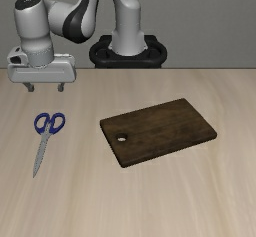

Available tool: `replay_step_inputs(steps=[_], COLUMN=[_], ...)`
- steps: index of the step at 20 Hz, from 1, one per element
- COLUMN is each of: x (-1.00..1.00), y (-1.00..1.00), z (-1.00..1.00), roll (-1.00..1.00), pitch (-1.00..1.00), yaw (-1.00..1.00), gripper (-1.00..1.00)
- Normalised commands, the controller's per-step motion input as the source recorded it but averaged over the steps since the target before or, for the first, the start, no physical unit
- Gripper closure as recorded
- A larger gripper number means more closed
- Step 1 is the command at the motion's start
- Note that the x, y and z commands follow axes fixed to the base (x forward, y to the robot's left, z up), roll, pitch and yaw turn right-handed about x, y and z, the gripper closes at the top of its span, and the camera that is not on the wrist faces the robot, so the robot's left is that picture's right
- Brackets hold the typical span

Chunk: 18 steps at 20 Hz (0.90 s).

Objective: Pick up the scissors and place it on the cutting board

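A pair of scissors (45,137) with blue handles and grey blades lies flat on the wooden table at the exterior view's left, handles toward the back, blades pointing forward. A dark brown cutting board (158,131) with a round hole near the middle of its left edge lies at the middle of the table, to the right of the scissors. My gripper (46,85) hangs above the table just behind the scissors' handles, open, its two short fingers wide apart with nothing between them.
The light wooden table (200,201) stretches across the view. The robot's black base (128,53) stands at the back centre, behind the cutting board.
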Motion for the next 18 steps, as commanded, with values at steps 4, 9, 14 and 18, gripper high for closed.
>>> replay_step_inputs(steps=[4,9,14,18], x=[0.0,0.0,0.0,0.0], y=[0.0,0.0,0.0,0.0], z=[-1.0,-1.0,-0.8,0.0], roll=[0.0,0.0,0.0,0.0], pitch=[0.0,0.0,0.0,0.0], yaw=[0.0,0.0,0.0,0.0], gripper=[-1.0,-1.0,1.0,1.0])
